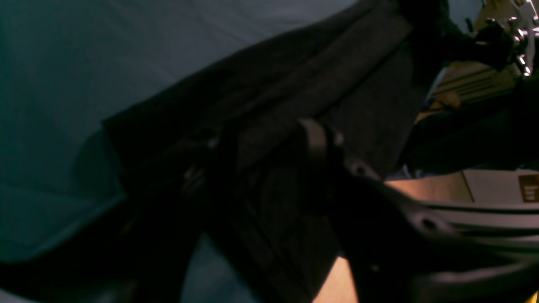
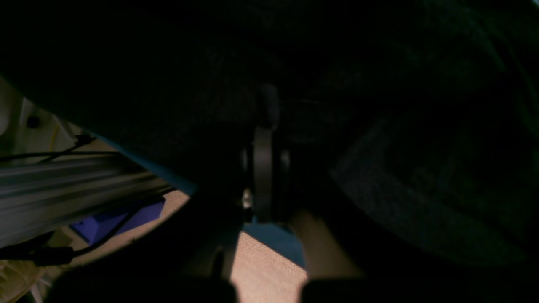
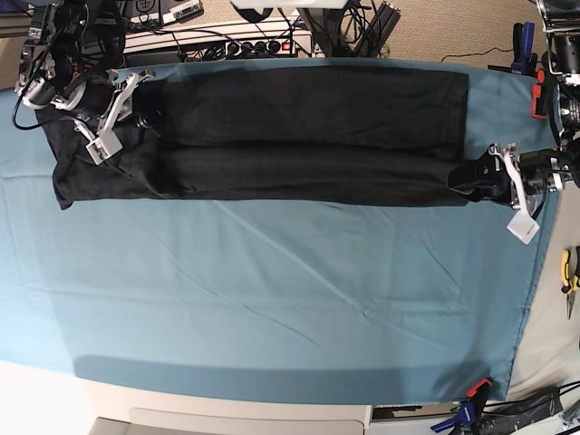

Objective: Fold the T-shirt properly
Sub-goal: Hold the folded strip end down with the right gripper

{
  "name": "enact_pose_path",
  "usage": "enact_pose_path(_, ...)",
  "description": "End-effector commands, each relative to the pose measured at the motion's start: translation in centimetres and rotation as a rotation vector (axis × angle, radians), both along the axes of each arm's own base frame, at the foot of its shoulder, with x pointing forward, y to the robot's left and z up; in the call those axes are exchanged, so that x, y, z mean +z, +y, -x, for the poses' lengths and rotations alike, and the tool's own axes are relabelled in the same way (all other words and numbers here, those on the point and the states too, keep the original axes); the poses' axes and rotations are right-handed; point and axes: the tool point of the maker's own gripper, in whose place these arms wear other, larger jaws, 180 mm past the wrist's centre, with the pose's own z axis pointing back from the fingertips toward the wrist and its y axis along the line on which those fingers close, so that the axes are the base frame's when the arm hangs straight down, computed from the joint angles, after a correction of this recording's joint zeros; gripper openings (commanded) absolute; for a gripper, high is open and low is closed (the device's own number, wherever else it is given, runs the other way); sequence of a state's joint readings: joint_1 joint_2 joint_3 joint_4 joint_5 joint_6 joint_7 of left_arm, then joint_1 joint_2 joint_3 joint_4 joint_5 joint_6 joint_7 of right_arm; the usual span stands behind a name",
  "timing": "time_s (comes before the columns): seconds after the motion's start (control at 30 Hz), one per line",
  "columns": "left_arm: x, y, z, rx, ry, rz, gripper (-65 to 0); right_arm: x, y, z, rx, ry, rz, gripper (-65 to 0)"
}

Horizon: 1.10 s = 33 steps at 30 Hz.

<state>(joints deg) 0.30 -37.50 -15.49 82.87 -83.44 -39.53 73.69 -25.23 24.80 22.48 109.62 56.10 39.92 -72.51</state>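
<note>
The black T-shirt [image 3: 308, 136] lies as a long folded band across the far half of the teal table cloth [image 3: 272, 299]. My left gripper [image 3: 464, 181] is at the band's near right corner. In the left wrist view its fingers [image 1: 320, 136] stand a little apart, so the left gripper [image 1: 267, 139] is partly open astride the dark T-shirt [image 1: 358, 105]. My right gripper [image 3: 149, 116] sits on the shirt's left end. The right wrist view is very dark; there the right gripper [image 2: 265, 105] is shut, with the T-shirt [image 2: 421, 189] pinched between its fingers.
A power strip and cables [image 3: 217, 41] run behind the far table edge. Yellow-handled pliers [image 3: 569, 276] lie off the cloth at the right, and clamps [image 3: 467, 408] hold its near right corner. A metal rail [image 2: 63, 185] shows beyond the table edge.
</note>
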Motion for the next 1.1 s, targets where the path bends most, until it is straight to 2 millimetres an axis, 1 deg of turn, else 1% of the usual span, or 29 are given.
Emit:
enact_pose_path(0.0, 1.6, 0.4, -0.8, 0.003, -0.052, 0.008, -40.5, 0.9, 0.0, -0.5, 0.015, -0.03, -0.002, -65.0)
enact_pose_path(0.1, 1.6, 0.4, -0.8, 0.003, -0.052, 0.008, -40.5, 0.8, -0.1, -0.3, 0.018, -0.017, 0.006, -65.0)
enact_pose_path(0.27, 1.6, 0.4, -0.8, 0.003, -0.052, 0.008, -40.5, 0.1, -0.4, 0.6, 0.033, 0.039, 0.038, -65.0)
enact_pose_path(0.63, 1.6, 0.4, -0.8, 0.003, -0.053, 0.009, -40.5, -0.2, -0.6, 1.0, 0.038, 0.063, 0.052, -64.9)
enact_pose_path(0.73, 1.6, 0.4, -0.8, 0.003, -0.053, 0.009, -40.5, -0.1, -0.6, 1.0, 0.038, 0.062, 0.05, -50.1)
enact_pose_path(0.8, 1.2, 0.7, -0.8, 0.007, -0.049, -0.02, -40.5, 0.0, -0.5, 0.8, 0.036, 0.051, 0.044, -44.0)
enact_pose_path(0.83, 0.9, 0.9, -0.8, 0.007, -0.045, -0.036, -40.5, 0.0, -0.5, 0.7, 0.034, 0.045, 0.041, -42.9)
enact_pose_path(1.07, -0.5, 2.1, -0.6, 0.022, -0.029, -0.127, -40.5, 0.8, -0.1, 0.1, 0.039, 0.005, 0.031, -42.8)
